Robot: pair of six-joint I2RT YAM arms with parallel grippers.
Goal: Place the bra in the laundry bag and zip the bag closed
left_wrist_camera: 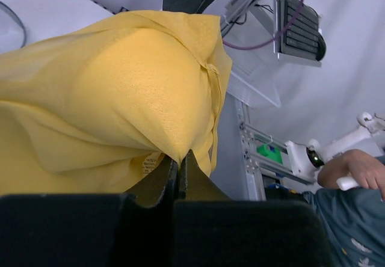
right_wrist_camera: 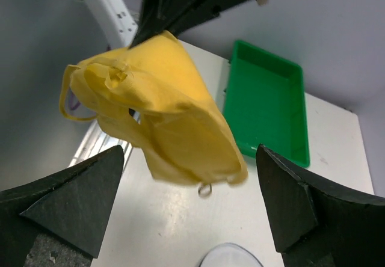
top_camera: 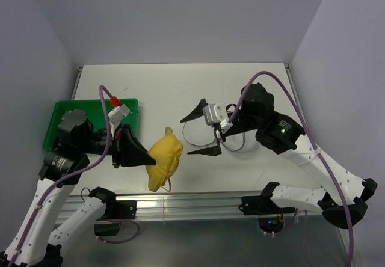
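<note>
top external – left jaws: together, clamped on the bra (top_camera: pixel 164 159), which hangs in the air above the bench (top_camera: pixel 180 86) near its front edge
top external – right jaws: wide apart, holding nothing, facing the bra from just beside it
top external – laundry bag (top_camera: pixel 239 144): on the bench under the right arm and partly hidden; it seems to lie open, with nothing yellow in it
top external – green tray (top_camera: pixel 90 106): at the left, apart from the action
left wrist – grip: jaws pinched shut on a fold of the bra's lower edge, with the cup bulging above them
right wrist – bra: hangs crumpled between the spread jaws, untouched by them, with one strap loop dangling
right wrist – bag: only a white rim shows at the bottom edge
done: bra lifted and offered to the other arm
left: transfer or carry, bagging, zipping; I judge the task to be at an early stage
</note>
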